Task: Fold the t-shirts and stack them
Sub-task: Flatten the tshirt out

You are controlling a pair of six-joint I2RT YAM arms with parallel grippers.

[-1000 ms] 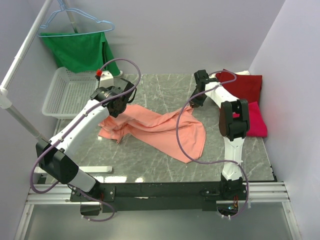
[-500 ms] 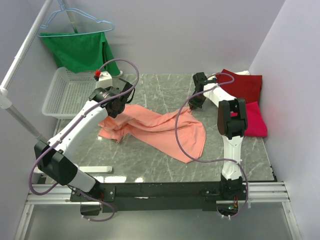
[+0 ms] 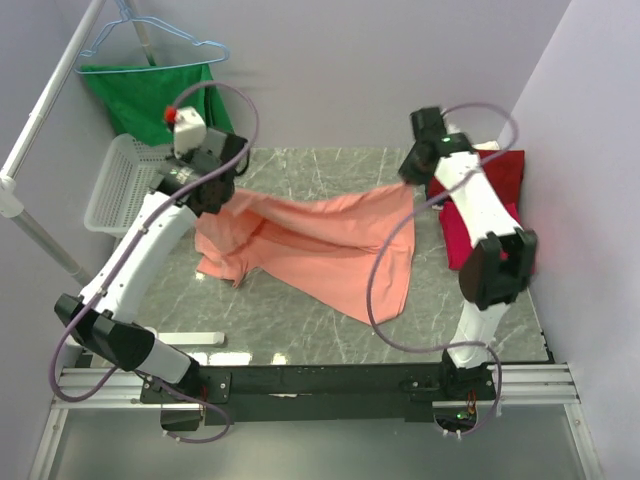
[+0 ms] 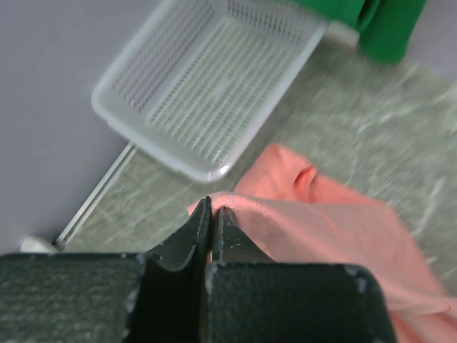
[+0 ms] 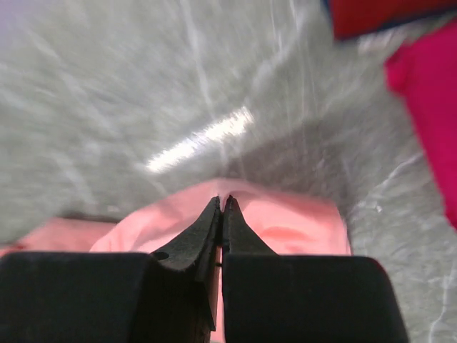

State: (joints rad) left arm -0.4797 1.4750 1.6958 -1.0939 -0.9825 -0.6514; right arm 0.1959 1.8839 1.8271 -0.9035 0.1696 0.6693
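The salmon-pink t-shirt (image 3: 320, 245) is held up by both grippers and stretched between them above the marble table, its lower part still draped on the table. My left gripper (image 3: 232, 190) is shut on its left edge (image 4: 285, 229). My right gripper (image 3: 405, 183) is shut on its right edge (image 5: 285, 214). The dark red t-shirt (image 3: 505, 172) lies at the back right, partly hidden by the right arm. The crimson-pink t-shirt (image 3: 455, 235) lies just in front of it and shows in the right wrist view (image 5: 428, 93).
A white mesh basket (image 3: 120, 185) stands at the back left and shows in the left wrist view (image 4: 207, 78). A green garment (image 3: 150, 95) on a light-blue hanger hangs behind it. A white rail (image 3: 45, 130) runs along the left.
Both grippers have risen and moved apart towards the back, lifting the salmon-pink t-shirt's upper edge off the table and spreading it between them.
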